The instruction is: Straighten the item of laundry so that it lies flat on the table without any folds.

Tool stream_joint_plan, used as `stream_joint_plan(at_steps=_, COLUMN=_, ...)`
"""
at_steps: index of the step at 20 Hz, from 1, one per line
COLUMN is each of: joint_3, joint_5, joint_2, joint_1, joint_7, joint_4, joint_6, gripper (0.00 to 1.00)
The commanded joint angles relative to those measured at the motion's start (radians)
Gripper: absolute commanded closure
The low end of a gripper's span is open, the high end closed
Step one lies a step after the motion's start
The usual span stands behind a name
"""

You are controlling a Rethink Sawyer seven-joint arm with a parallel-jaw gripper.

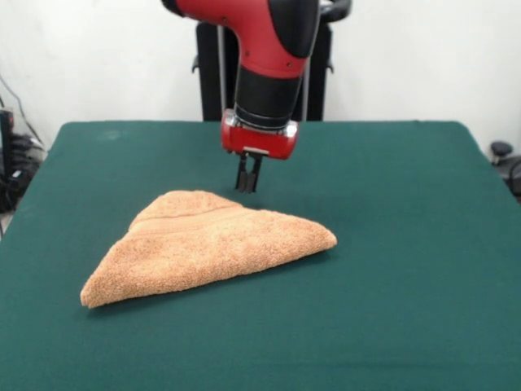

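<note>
One orange-tan towel (pixel 207 244) lies folded over into a rough triangle on the single dark green counter (pixel 407 244), a little toward nine o'clock of the counter's middle. Its three corners point to about seven o'clock, three o'clock and twelve o'clock; the long folded edge runs from the seven o'clock corner to the three o'clock corner. A woven band crosses the cloth near its twelve o'clock corner. The upper layer sits thick over the lower one, so the towel is not flat.

One red and black arm (pixel 269 57) comes down at twelve o'clock of the towel, ending in one hand (pixel 248 183). Its two dark fingers (pixel 242 175) hang close together, the gap between them narrow, and they grip nothing. The fingertips hover just beside the towel's twelve o'clock corner, on its far side; whether they touch the cloth or the counter cannot be told from this angle.

Bare green surface rings the towel on every side, widest toward three o'clock, where much of the counter lies open. The seven o'clock corner is the nearest to any counter edge, yet stays well inside it.
</note>
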Motion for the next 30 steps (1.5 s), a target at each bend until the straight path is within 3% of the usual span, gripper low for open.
stream_joint_plan(at_steps=1, joint_3=0.118, joint_5=-0.006, joint_2=0.083, joint_1=-0.013, joint_7=0.184, joint_4=-0.002, joint_6=-0.069, gripper=1.00)
stream_joint_plan(at_steps=15, joint_3=0.137, joint_5=-0.018, joint_2=0.053, joint_1=-0.073, joint_7=0.148, joint_4=-0.018, joint_6=-0.014, gripper=1.00)
stream_joint_plan(at_steps=30, joint_3=0.092, joint_5=0.027, joint_2=-0.007, joint_1=0.008, joint_7=0.164, joint_4=-0.039, joint_6=0.086, gripper=1.00)
